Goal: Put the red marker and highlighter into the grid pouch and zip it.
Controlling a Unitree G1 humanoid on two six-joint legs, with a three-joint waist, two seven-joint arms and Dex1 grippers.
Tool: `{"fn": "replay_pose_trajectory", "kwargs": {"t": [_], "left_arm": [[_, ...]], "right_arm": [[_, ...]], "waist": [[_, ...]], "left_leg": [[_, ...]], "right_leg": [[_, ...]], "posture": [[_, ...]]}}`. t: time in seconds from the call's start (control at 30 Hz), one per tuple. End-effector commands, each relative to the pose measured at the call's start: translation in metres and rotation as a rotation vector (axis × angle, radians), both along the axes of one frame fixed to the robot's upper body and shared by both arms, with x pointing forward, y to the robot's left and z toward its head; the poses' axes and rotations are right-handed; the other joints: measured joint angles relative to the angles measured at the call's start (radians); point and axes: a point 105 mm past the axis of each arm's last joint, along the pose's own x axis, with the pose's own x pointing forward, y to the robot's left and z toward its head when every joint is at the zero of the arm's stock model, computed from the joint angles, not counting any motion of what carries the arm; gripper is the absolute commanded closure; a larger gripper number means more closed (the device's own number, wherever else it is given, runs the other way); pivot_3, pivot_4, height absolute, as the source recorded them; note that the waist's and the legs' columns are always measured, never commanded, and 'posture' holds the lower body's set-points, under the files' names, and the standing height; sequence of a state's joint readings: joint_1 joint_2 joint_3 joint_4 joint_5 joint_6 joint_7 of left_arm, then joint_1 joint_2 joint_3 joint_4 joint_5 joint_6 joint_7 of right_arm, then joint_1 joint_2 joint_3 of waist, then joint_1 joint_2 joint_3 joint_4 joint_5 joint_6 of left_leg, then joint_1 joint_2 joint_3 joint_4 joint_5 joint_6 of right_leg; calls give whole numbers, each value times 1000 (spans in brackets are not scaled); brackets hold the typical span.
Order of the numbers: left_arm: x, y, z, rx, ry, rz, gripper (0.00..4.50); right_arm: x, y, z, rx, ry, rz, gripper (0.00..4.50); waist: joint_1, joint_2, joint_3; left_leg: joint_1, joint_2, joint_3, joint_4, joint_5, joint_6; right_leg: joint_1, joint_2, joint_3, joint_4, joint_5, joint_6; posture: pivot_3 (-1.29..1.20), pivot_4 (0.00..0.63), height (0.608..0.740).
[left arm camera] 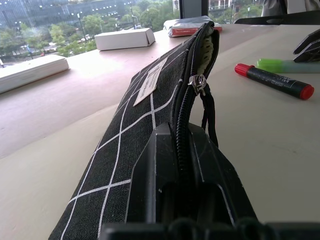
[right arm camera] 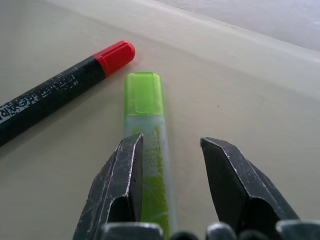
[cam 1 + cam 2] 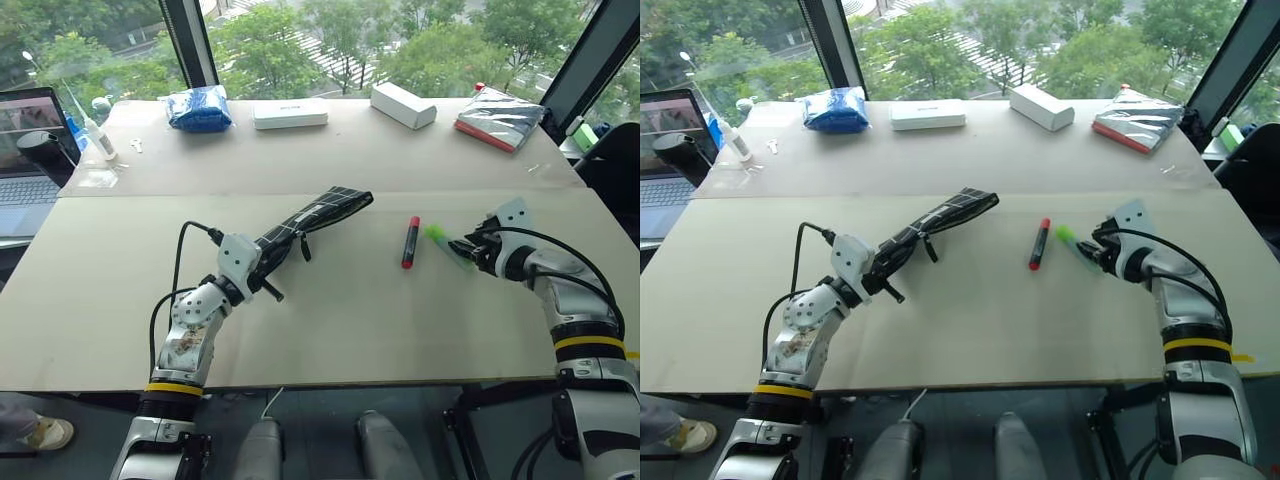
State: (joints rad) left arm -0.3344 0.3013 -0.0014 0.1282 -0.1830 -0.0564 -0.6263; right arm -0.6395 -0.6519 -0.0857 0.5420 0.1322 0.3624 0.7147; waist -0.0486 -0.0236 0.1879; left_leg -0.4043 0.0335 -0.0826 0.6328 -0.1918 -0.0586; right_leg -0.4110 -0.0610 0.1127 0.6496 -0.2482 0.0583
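The grid pouch (image 3: 318,215) is black with white lines. It is lifted at an angle, its far end near the table's middle and its zipper edge partly open in the left wrist view. My left gripper (image 3: 268,256) is shut on the pouch's near end (image 1: 145,115). The red marker (image 3: 410,242) lies flat on the table, right of the pouch. Just beside it lies the light-green highlighter (image 3: 437,238). My right gripper (image 2: 171,141) stands open low over the highlighter's barrel (image 2: 145,110), which lies between the fingers, close to one of them. The marker's red cap (image 2: 115,55) lies alongside.
Along the far edge of the table sit a blue bag (image 3: 198,108), two white boxes (image 3: 290,113) (image 3: 403,104) and a silver packet with a red edge (image 3: 498,118). A laptop (image 3: 25,150) and a small bottle (image 3: 97,135) stand at the far left.
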Motion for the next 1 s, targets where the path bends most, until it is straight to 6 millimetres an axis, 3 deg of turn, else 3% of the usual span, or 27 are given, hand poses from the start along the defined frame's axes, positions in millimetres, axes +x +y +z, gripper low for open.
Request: {"fn": "replay_pose_trajectory", "kwargs": {"t": [0.03,0.3,0.7,0.83,1.0], "left_arm": [[0,2,10,-32,-33,12,4500],[-1,5,10,-41,-29,24,4500],[0,7,13,-44,-38,29,4500],[1,7,14,-46,-41,28,4500],[1,7,15,-47,-40,24,4500]], "right_arm": [[1,3,10,29,-19,30,2432],[-4,5,0,8,26,61,2432],[-6,-10,-30,-59,134,-17,2432],[-6,-13,-30,-60,131,-33,3435],[-4,-8,-16,-34,86,-2,3449]], "waist": [[0,0,0],[1,0,0],[3,0,0],[5,-1,-1],[5,-1,-1]], "left_leg": [[1,0,0,0,0,0],[0,0,0,0,0,0],[4,0,0,0,0,0],[5,-1,0,0,0,0],[5,-1,-1,0,0,0]], "right_leg": [[1,0,0,-1,0,0],[2,0,0,-3,0,1],[7,0,0,-4,0,1],[9,0,0,-4,0,1],[9,0,0,-4,0,1]], "posture": [[0,150,740],[0,150,740],[0,150,740],[0,150,740],[0,150,740]]}}
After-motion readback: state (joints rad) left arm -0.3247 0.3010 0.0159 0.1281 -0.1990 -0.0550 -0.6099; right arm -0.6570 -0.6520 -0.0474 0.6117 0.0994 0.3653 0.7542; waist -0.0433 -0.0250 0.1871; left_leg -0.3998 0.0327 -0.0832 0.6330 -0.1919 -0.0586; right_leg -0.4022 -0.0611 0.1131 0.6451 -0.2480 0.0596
